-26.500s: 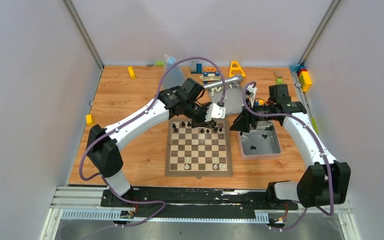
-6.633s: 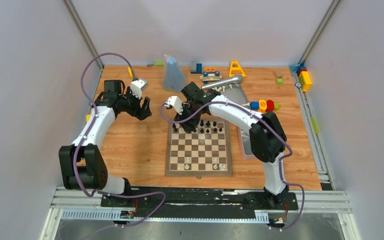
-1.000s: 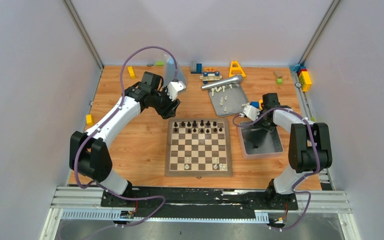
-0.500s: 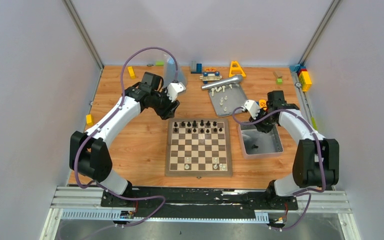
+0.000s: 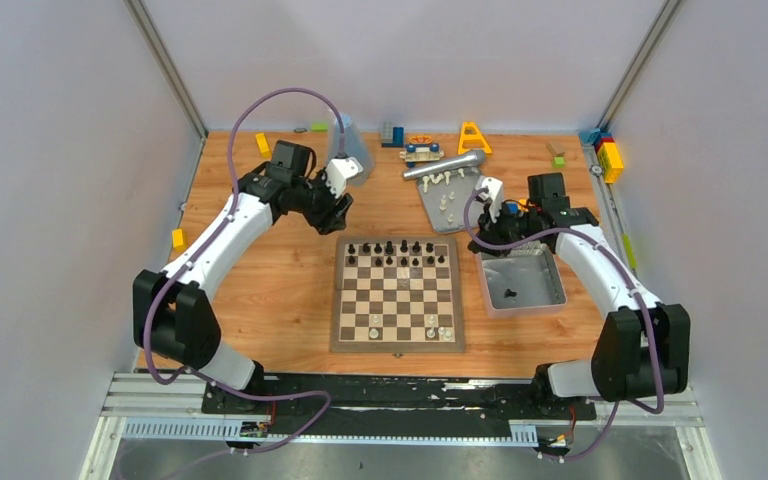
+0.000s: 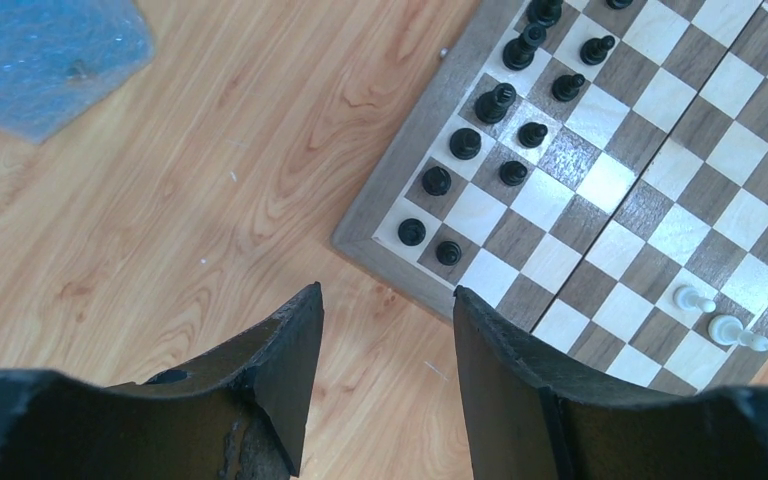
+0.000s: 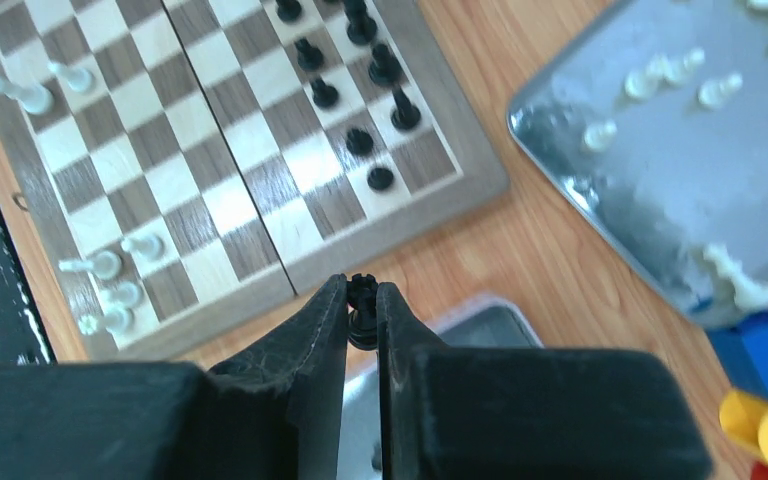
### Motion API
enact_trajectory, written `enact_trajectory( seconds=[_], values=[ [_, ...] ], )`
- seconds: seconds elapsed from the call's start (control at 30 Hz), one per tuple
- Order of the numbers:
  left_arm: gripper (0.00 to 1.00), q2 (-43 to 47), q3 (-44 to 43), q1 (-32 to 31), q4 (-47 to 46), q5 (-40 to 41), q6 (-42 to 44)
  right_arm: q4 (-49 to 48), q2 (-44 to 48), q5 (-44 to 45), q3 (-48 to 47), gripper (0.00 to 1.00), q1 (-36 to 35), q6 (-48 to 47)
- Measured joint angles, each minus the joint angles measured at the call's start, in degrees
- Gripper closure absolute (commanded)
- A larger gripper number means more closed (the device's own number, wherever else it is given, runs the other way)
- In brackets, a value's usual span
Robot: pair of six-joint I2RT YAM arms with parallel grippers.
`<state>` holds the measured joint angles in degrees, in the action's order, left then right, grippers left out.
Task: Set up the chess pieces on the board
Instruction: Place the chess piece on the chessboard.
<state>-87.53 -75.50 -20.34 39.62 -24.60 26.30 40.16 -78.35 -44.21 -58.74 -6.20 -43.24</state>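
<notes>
Right wrist: right end effector (image 7: 362,295) has lifted off the grey tray (image 5: 535,275), clamped on a black piece (image 7: 362,318), near the board (image 7: 230,205). Placement likely next. Left end effector (image 6: 385,300) gapes, empty.

Right pincer (image 7: 361,305) lifted a black piece (image 7: 362,290) (off the tray (image 5: 535,280)).

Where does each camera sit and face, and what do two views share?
Top external: above, behind the arms, looking down on the board; both arms show.
Left wrist: down past the open left gripper onto the board's corner.
Right wrist: down past the right gripper, shut on a black piece.
Shared: both wrist views show the board.
</notes>
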Motion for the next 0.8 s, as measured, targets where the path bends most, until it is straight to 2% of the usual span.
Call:
enact_trajectory(
  seconds=[0.23,0.5,0.8],
  values=[
    [0.41,1.92,0.09,3.34,-1.42,-2.43,0.02,-16.98,-3.98,-3.74,2.67,1.00,-5.01,8.83],
    [0.41,3.54,1.86,5.14,-2.89,-3.78,0.00,-35.91,-11.93,-4.28,7.48,1.00,-5.35,17.49],
    [0.41,3.63,2.38,5.14,-4.02,-4.81,-0.31,-44.92,-13.92,-3.30,8.22,1.00,-6.10,26.97]
  ],
)
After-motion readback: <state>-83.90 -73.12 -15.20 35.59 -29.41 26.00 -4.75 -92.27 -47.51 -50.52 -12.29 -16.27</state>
